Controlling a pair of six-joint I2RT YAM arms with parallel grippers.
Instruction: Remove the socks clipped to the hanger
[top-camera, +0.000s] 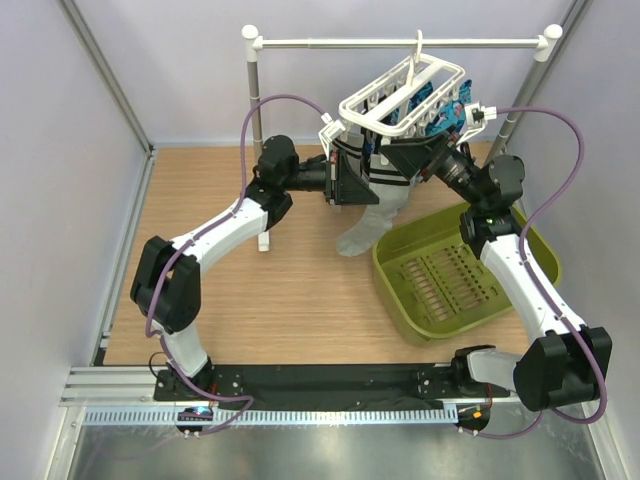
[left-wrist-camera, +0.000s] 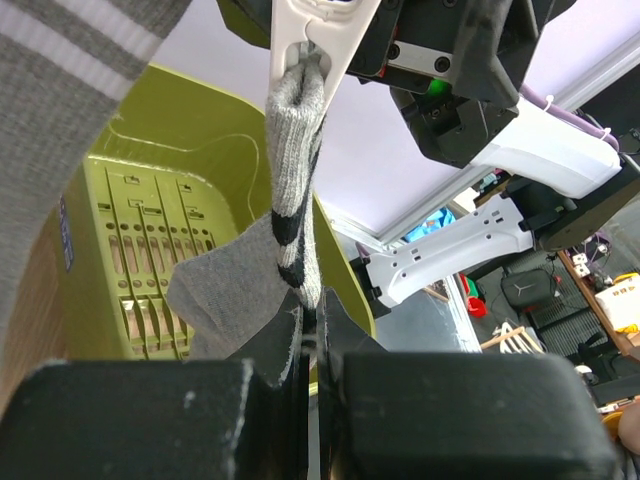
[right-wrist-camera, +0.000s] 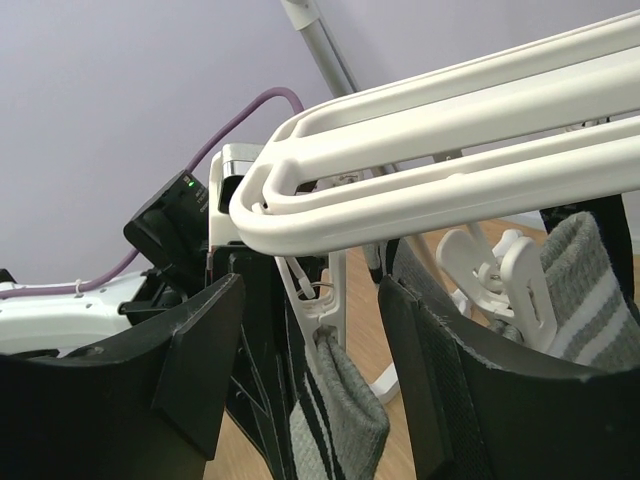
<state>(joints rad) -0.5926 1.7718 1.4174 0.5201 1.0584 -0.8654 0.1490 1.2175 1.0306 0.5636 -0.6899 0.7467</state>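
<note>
The white hanger (top-camera: 405, 92) hangs from the rail with socks clipped under it. My left gripper (left-wrist-camera: 318, 330) is shut on the upper part of a grey sock (left-wrist-camera: 295, 150) with dark bands, which a white peg (left-wrist-camera: 305, 35) still holds at its top. In the top view the left gripper (top-camera: 350, 178) is under the hanger's left side and that sock (top-camera: 372, 228) trails down from it. My right gripper (right-wrist-camera: 310, 300) is open, its fingers (right-wrist-camera: 200, 360) on either side of the peg (right-wrist-camera: 335, 285) that grips the grey sock (right-wrist-camera: 350, 415), not touching it. Another grey sock (right-wrist-camera: 585, 290) hangs to the left.
A green slotted basket (top-camera: 500, 250) sits on the wooden table below and to the right of the hanger. The white rail stand (top-camera: 252, 120) rises behind, with grey walls on both sides. A blue patterned cloth (top-camera: 432, 110) also hangs from the hanger.
</note>
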